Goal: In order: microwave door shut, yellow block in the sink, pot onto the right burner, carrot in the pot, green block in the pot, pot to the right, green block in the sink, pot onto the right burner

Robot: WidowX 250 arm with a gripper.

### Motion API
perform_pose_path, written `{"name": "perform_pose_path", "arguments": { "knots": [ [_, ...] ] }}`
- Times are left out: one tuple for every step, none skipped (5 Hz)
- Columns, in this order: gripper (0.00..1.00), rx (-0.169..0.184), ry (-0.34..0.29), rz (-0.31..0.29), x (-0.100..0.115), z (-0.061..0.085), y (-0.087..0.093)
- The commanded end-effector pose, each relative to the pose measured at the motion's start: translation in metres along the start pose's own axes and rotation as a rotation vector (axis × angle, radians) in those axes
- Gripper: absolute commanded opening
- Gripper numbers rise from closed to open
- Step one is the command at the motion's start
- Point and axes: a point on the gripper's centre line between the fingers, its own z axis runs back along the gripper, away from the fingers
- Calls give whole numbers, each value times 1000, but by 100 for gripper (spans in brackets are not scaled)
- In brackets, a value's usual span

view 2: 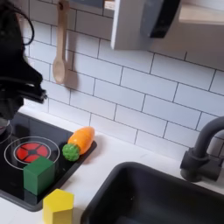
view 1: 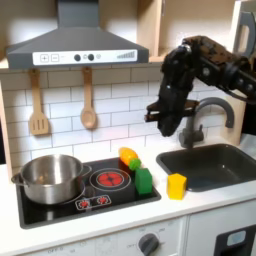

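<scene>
In the first exterior view, the shiny round steel pot [view 1: 52, 177] with short side handles sits on the black glass cooktop [view 1: 85, 207], over the burner at the first exterior view's left. The red-ringed burner [view 1: 110, 179] beside it is bare. The small orange plastic carrot [view 1: 128, 156] with a green top lies at the cooktop's back edge, and the dark green cube-shaped block [view 1: 144, 181] stands just in front of it on the cooktop's corner. The small yellow block [view 1: 176, 186] rests on the white counter between the cooktop and the dark grey rectangular sink [view 1: 215, 166], near the sink's rim. A dark arched faucet [view 1: 208, 112] curves behind the basin.

The black arm's gripper [view 1: 163, 127] hangs in the air above the counter, in front of the white glossy tiles; its dark fingers blur together, so I cannot tell how far they are parted, and nothing shows between them.

Two wooden utensils [view 1: 39, 104] hang on the wall.
</scene>
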Motion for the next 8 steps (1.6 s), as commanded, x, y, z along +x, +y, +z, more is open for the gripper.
{"name": "perform_pose_path", "arguments": {
  "knots": [
    [0, -23, 22, -22, -9, -1, -21],
    [0, -45, 34, -44, -13, -1, -33],
    [0, -63, 43, -66, -21, 2, -47],
    [0, -71, 62, -88, -29, 5, -57],
    [100, -76, 93, -113, -36, 7, -63],
    [100, -93, 103, -140, -42, 8, -73],
    [100, -116, 107, -194, -46, 9, -85],
    [100, -145, 110, -281, -49, 9, -102]
  ]
}}
